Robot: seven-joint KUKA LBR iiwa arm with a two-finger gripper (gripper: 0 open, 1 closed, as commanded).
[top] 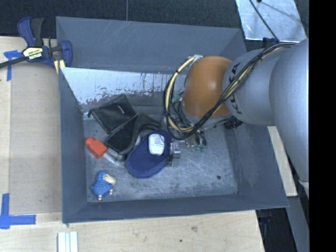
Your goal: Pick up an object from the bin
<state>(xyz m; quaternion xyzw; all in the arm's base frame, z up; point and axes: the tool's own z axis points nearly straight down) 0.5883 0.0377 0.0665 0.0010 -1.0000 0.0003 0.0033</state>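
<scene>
The claw hangs low in the middle of the bin, at the right edge of a dark blue cap that has a white tag. Whether the claw is spread or closed, I cannot tell. Further left lie a black pouch, an orange block and a small blue toy.

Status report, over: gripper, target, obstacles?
Gripper at right edge of dark blue cap. Black pouches against its left. Orange block, blue toy apart.

The orange cover and cables hide most of the gripper beside the blue cap.
</scene>
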